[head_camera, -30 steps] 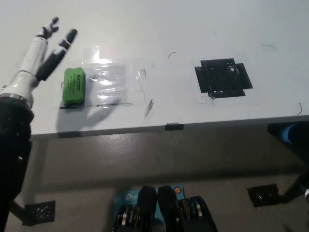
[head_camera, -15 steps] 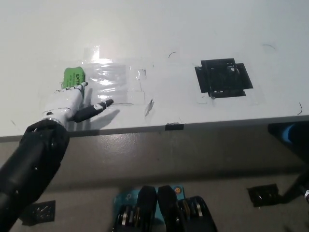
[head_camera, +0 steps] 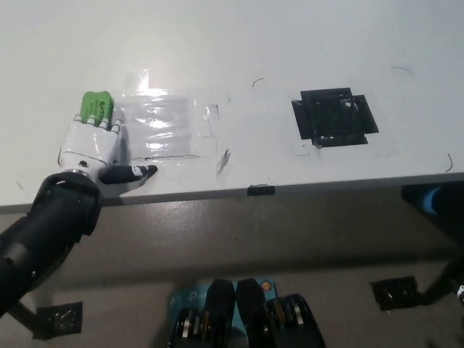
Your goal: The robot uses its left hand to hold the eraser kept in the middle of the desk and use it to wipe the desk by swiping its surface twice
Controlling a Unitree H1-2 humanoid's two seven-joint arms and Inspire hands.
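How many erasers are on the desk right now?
1. The green eraser lies at the desk's left side, beside the clear tape patch, with the white left hand laid over its near end. The hand is open. No other erasers show.

My left hand (head_camera: 93, 145) is white with dark fingertips, on a black arm. The eraser (head_camera: 95, 106) under it is bright green. The desk (head_camera: 239, 43) is plain white, marked by a patch of black tape (head_camera: 334, 117) and glossy clear tape (head_camera: 170, 123).
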